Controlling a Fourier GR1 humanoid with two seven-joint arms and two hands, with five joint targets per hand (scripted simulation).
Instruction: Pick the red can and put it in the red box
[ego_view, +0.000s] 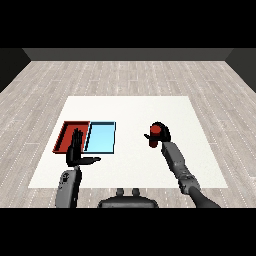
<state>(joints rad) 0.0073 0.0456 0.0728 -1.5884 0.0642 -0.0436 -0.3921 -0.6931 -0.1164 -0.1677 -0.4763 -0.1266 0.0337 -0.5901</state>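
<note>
Room: grey plank floor running back to a dark wall, my white table spread across the middle of it.
Table: bare apart from two trays at my left and the can at my right, the two groups well apart.
Red tray: the goal, lying at the table's left side, flush beside its neighbour.
Light blue tray: sits between the red tray and the can, so I judge the carry must pass over it.
Right hand: my fingers curled round the can, arm stretched forward to reach it.
Left hand: fingers straight and spread, thumb out, holding nothing, hovering over the red tray's near edge; it overlaps the drop spot and may need to clear.
Red can: upright in my right hand's grasp, right of the trays; whether it has left the table I cannot tell.
</note>
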